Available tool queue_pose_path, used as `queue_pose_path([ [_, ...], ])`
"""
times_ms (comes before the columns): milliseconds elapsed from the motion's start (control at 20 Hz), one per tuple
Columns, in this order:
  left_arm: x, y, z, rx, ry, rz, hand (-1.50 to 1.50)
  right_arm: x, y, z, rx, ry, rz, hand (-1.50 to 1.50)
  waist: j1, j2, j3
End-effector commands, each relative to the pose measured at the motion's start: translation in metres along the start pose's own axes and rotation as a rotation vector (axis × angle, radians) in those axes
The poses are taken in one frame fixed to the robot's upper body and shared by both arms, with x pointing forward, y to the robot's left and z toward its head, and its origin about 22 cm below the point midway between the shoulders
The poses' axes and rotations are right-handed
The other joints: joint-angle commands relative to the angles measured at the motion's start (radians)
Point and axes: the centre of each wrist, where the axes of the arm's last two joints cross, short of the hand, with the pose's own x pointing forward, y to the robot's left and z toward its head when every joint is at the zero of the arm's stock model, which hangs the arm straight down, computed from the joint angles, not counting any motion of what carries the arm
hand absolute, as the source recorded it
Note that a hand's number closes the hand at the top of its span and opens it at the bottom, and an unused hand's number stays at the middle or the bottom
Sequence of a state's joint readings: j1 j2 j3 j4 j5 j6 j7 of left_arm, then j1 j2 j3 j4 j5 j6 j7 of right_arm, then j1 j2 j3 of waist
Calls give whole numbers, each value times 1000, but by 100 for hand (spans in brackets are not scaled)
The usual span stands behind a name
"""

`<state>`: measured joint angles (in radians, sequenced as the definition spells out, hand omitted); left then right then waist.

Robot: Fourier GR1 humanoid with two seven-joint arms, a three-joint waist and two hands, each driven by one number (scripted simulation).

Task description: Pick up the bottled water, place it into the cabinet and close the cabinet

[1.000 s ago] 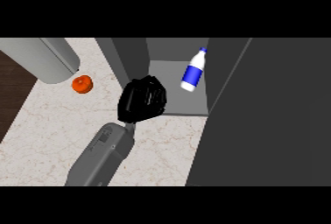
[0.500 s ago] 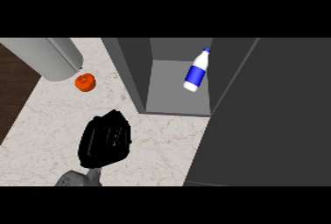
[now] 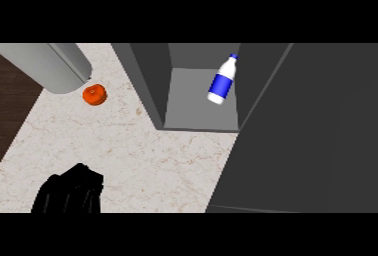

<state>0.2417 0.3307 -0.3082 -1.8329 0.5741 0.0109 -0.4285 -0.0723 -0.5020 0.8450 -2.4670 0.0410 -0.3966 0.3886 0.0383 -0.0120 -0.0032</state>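
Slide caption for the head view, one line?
Bottled water sits inside the open cabinet; the left robot hand is at the lower left over the counter, door not yet closed.

One bottled water (image 3: 221, 82), one cabinet (image 3: 144, 80), one orange fruit (image 3: 94, 95), one cylinder (image 3: 52, 65), one hand (image 3: 68, 194).

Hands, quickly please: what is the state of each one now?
Left hand: in view, but open or closed cannot be told.
Right hand: not in view.
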Motion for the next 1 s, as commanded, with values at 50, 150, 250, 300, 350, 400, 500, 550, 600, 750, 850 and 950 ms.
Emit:
queue_pose_path([
  [50,22,10,29,26,-8,-8,150,29,19,-13,84,-95,-73,150,-6,4,-2],
  [150,39,15,46,18,-5,-10,150,24,27,-31,61,-115,-75,150,4,3,-1],
  [250,44,7,56,20,-25,-2,150,32,28,-51,37,-106,-85,150,-1,5,0],
  [300,49,27,54,50,-20,-1,150,33,39,-55,35,-111,-95,150,-15,6,0],
  [350,63,35,63,35,-28,-12,150,34,27,-67,11,-104,-93,150,-5,8,1],
  [400,66,39,68,34,-37,-1,150,30,41,-80,-7,-103,-94,150,-3,6,0],
  [500,74,47,61,69,-51,-20,150,37,37,-97,0,-83,-121,150,-15,10,1],
  [550,74,46,69,51,-34,-9,150,43,35,-111,-30,-82,-132,150,-5,10,1],
  [600,73,45,69,61,-33,-23,150,34,17,-130,-56,-73,-131,150,-2,16,2],
  [750,82,55,66,66,-45,-29,150,39,-1,-156,-45,-68,-132,150,-10,16,3],
  [850,89,59,82,59,-48,-24,150,31,-2,-172,-69,-62,-109,150,-8,13,3],
  [950,81,49,97,62,-38,-15,150,27,-15,-186,-71,-36,-102,150,-8,13,3],
])
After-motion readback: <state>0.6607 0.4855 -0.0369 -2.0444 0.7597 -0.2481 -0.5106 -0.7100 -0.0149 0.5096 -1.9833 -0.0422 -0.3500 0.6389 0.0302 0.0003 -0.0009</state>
